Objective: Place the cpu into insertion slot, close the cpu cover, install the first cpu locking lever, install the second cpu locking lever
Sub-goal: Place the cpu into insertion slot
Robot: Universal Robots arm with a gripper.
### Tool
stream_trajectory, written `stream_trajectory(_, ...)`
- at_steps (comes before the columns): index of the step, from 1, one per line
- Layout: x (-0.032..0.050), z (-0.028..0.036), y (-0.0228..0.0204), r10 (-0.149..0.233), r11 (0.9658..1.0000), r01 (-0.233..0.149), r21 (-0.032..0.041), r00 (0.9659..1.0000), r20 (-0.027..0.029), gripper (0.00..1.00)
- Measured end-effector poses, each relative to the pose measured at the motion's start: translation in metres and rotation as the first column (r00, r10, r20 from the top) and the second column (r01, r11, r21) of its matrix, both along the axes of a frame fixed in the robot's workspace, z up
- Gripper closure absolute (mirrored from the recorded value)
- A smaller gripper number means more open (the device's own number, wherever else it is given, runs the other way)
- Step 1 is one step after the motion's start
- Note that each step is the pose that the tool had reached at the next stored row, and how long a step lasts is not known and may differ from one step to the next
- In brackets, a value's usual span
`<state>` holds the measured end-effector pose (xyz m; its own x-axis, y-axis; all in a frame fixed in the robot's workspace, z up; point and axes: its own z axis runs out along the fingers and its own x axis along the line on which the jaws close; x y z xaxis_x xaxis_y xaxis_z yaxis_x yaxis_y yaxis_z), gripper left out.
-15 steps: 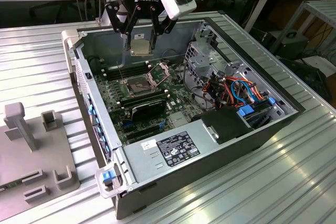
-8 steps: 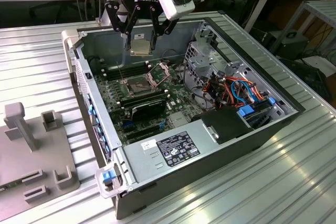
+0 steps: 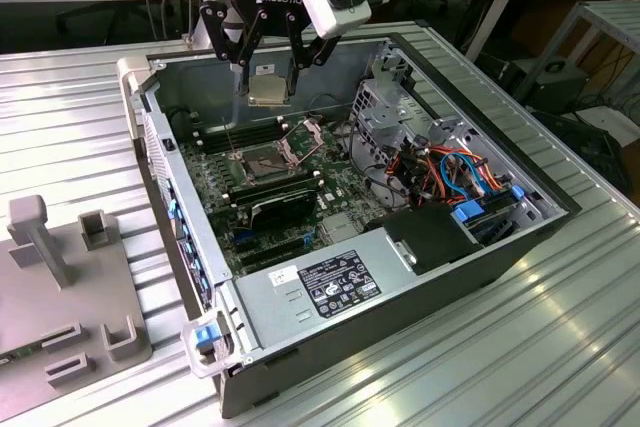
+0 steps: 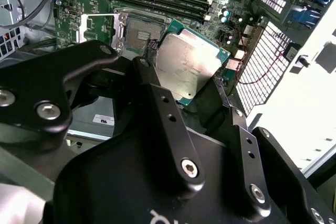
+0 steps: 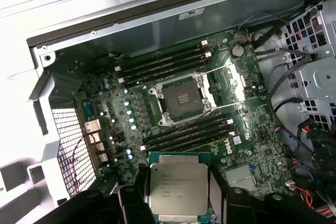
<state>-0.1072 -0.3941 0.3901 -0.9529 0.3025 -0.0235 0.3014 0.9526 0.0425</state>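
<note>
My gripper hangs over the open computer case, shut on the cpu, a flat square chip with a silvery metal top. Both wrist views show the cpu clamped by its edges between the black fingers, well above the board. The insertion slot lies bare and dark on the green board, below the chip and offset from it. The cpu cover is swung open beside the slot, and thin wire levers stand raised near it.
Long black memory slots flank the socket. A black fan shroud, a labelled power supply, a metal drive cage and orange and blue cables crowd the case. A grey fixture sits at the exterior view's left.
</note>
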Motion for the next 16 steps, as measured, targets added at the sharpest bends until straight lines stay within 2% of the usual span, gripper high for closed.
stream_trajectory(5,0.0001,0.0,0.0,-0.002,1.0,0.002,0.0001,1.0,0.0,0.45)
stream_trajectory(8,0.0002,-0.0001,0.0,-0.026,0.9997,0.026,0.0001,0.9997,0.0001,0.45)
stream_trajectory(11,0.0002,-0.0003,0.0001,-0.065,0.9979,0.065,0.0001,0.9979,0.0,0.45)
stream_trajectory(14,0.0001,-0.0007,0.0002,-0.102,0.9947,0.102,0.0002,0.9947,0.0001,0.45)
stream_trajectory(16,0.0001,-0.0012,0.0002,-0.159,0.9873,0.159,0.0001,0.9873,0.0,0.45)
